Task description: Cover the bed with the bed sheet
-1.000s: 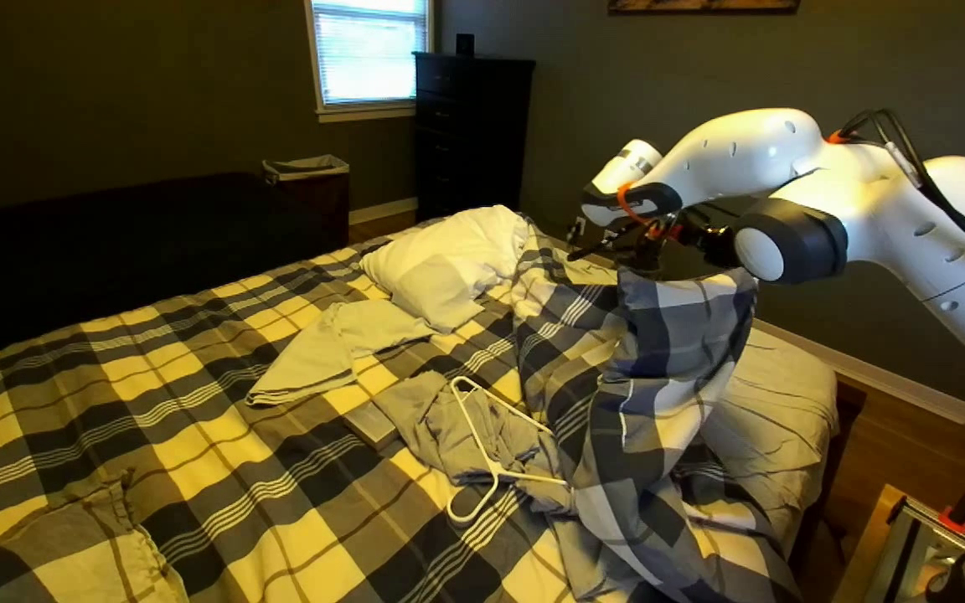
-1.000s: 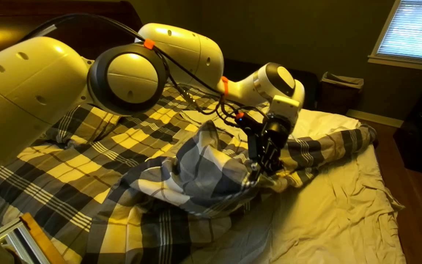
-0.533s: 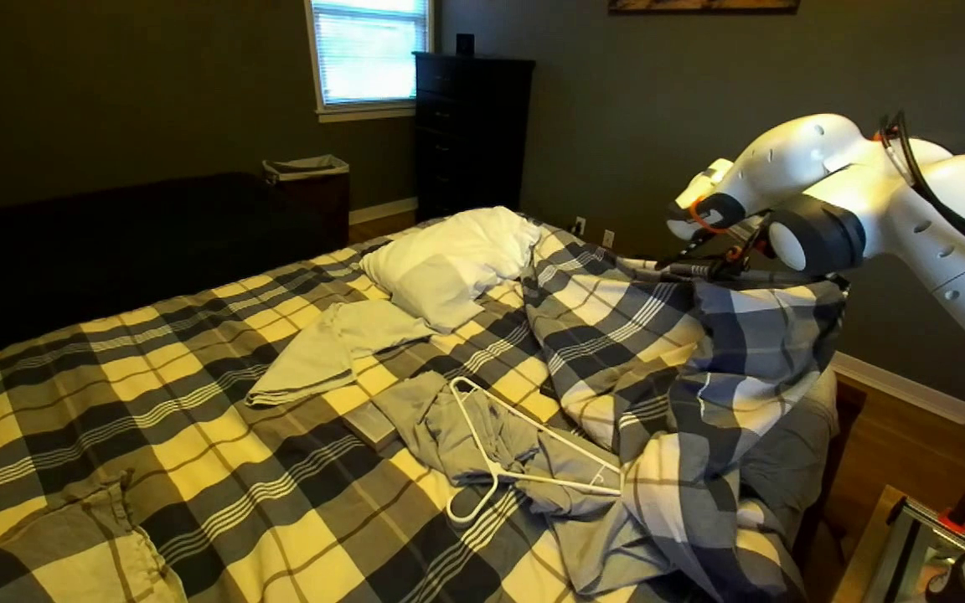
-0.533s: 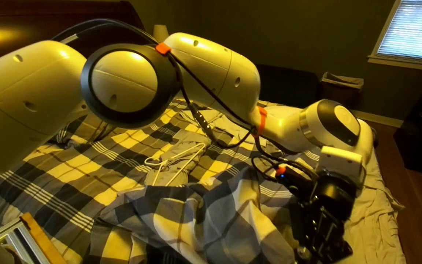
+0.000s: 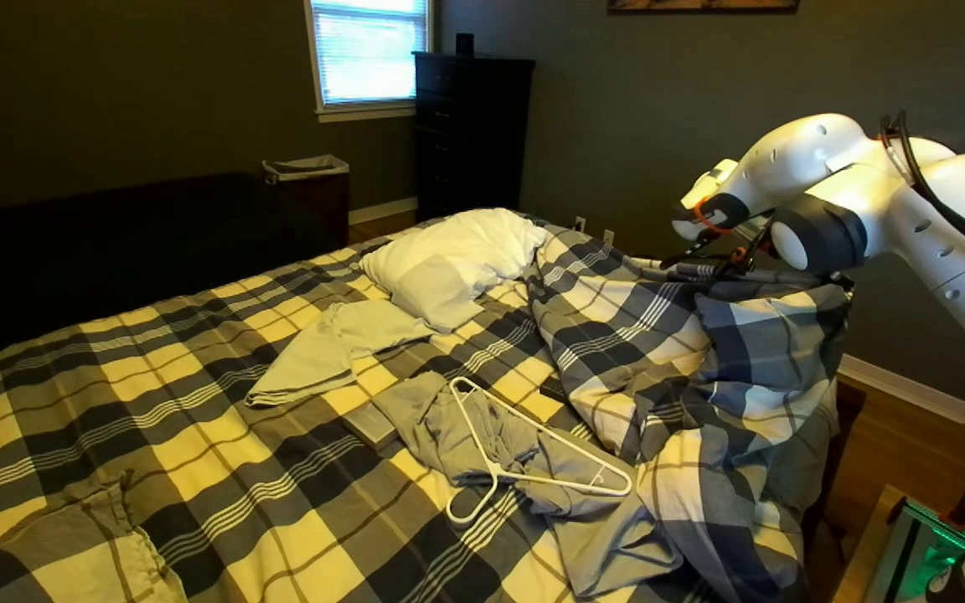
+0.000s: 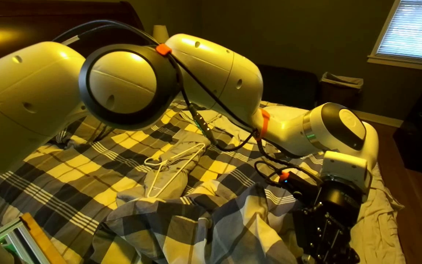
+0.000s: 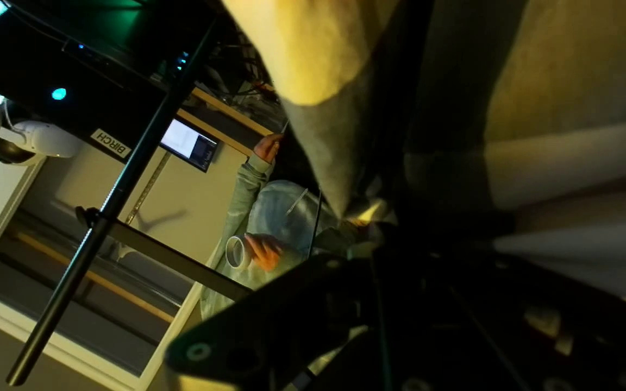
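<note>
The bed sheet (image 5: 633, 335), a yellow and navy plaid cloth, lies over most of the bed. Its raised, bunched part (image 6: 240, 223) hangs from my gripper (image 7: 386, 239). In the wrist view the dark jaws are together with folds of the sheet (image 7: 340, 65) running into them; the fingertips themselves are in deep shadow. The gripper is above the bed's edge in an exterior view, its tips partly behind the cloth. A strip of the bed's pale mattress (image 6: 374, 223) shows beyond the gripper in an exterior view.
On the sheet lie a white pillow (image 5: 457, 251), a pale cloth (image 5: 323, 352), a grey cloth (image 5: 432, 419), a white hanger (image 5: 495, 469) and a small box (image 5: 372, 425). A person (image 7: 242, 184) stands near in the wrist view. A bin (image 6: 341, 88) stands past the bed.
My gripper has moved over toward the bed's edge, drawing the sheet with it. Mattress that was bare there is now mostly under plaid cloth, and more of the hanger shows. Movement slowed lately.
</note>
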Robot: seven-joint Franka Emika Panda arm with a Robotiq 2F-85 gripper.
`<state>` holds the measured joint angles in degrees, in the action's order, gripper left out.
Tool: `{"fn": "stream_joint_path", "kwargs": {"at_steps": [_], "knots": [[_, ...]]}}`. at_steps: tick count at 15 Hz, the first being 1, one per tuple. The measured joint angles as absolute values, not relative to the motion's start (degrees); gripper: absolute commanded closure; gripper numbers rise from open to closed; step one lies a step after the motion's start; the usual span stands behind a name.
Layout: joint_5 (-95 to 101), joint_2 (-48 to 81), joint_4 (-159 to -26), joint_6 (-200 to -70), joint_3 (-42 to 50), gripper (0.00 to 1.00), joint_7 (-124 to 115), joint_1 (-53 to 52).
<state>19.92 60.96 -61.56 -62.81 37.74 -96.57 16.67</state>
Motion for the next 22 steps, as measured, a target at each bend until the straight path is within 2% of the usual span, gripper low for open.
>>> {"fn": "stream_joint_path", "kwargs": {"at_steps": [13,22], "knots": [[19.62,60.97,-61.46,-64.59,37.7,1.0,-96.9,16.7],[20.51,61.17,-64.61,-99.78,39.55,1.0,-103.33,18.45]]}}
